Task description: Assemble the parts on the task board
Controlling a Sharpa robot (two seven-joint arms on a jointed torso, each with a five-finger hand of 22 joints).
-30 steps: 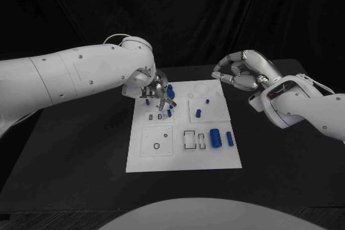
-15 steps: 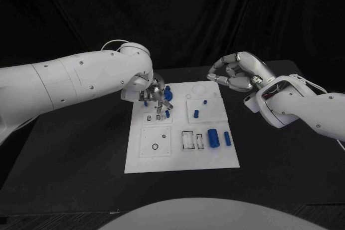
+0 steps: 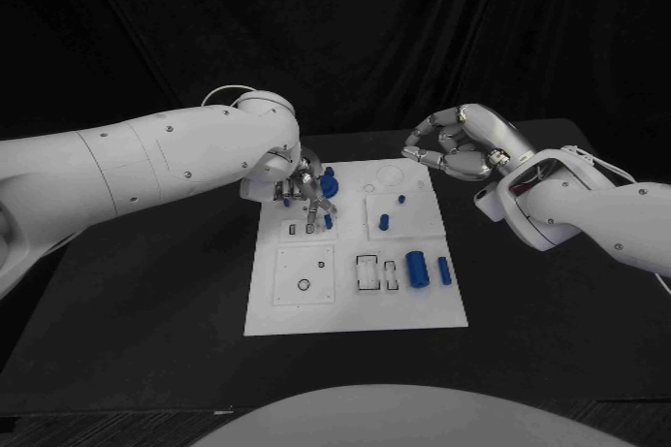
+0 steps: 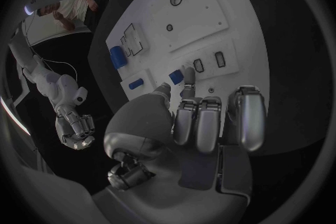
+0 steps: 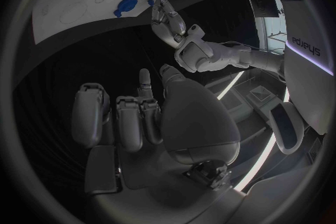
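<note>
1. We see the white task board (image 3: pixel 357 302) mid-table, with a large blue cylinder (image 3: pixel 417 268) and a slimmer blue peg (image 3: pixel 443 270) lying near its right edge.
2. Our left hand (image 3: pixel 303 180) reaches down over the board's far left corner, fingertips (image 4: pixel 187 75) just above a small blue part (image 4: pixel 176 76), holding nothing.
3. Our right hand (image 3: pixel 459 144) hovers beyond the board's far right corner, fingers curled in, holding nothing.

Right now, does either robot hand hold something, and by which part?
Left robot hand holds nothing; right robot hand holds nothing.
</note>
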